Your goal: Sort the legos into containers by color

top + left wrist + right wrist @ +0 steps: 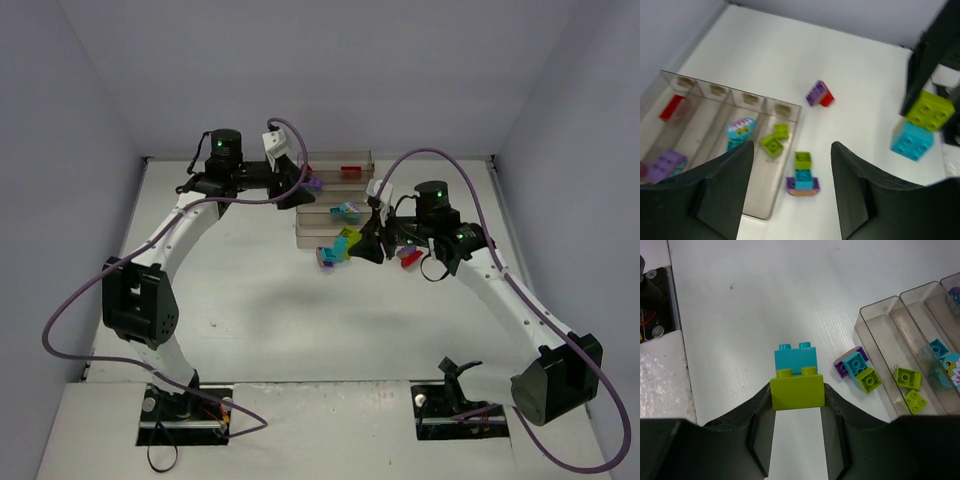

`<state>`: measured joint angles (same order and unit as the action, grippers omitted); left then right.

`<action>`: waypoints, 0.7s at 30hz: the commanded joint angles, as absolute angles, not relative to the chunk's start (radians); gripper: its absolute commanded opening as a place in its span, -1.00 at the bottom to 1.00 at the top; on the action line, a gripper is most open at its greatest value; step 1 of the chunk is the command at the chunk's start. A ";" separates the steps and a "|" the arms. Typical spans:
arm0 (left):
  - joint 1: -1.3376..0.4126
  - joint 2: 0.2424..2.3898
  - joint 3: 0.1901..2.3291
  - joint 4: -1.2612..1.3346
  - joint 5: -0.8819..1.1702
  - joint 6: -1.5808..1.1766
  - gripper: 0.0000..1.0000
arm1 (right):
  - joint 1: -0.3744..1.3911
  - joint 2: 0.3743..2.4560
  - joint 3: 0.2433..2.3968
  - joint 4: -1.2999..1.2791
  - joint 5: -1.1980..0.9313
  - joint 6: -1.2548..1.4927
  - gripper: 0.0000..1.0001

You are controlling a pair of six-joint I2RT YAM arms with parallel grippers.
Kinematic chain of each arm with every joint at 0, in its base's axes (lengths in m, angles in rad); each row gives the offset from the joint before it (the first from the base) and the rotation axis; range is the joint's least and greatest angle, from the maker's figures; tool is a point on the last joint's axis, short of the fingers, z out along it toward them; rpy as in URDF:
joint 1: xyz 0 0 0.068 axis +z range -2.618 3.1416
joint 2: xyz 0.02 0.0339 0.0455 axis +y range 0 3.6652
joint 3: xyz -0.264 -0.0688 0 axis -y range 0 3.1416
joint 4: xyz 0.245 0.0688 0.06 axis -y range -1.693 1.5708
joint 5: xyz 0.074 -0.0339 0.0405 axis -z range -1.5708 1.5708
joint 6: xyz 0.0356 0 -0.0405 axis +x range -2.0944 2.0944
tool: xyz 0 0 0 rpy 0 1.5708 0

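My right gripper (797,390) is shut on a lime brick (797,392) with a cyan brick (795,357) stuck on it, held above the table. In the top view this gripper (362,245) is just in front of the tray rack (320,222). A lime-cyan-purple stack (857,371) lies on the table by the nearest tray (880,315); it also shows in the left wrist view (802,175). My left gripper (791,146) is open and empty above the rack's left edge. The trays hold lime bricks (772,145), a cyan piece (740,129), a purple brick (662,165) and a red brick (671,107).
A purple-and-red pair (819,93) lies on the table to the right of the rack; it also shows in the top view (408,255) under the right arm. Grey walls close the table on three sides. Both arms crowd the rack from left and right.
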<state>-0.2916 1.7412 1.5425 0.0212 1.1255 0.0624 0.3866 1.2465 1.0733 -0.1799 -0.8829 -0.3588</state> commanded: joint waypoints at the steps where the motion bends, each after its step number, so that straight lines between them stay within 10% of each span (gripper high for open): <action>1: -0.307 1.660 1.542 -0.239 1.261 0.257 0.13 | 0.385 1.250 1.137 -0.159 -0.974 -0.402 -1.00; 21: -0.469 1.568 1.500 -0.433 1.267 0.413 0.14 | 0.445 1.322 1.187 -0.201 -1.026 -0.422 -1.00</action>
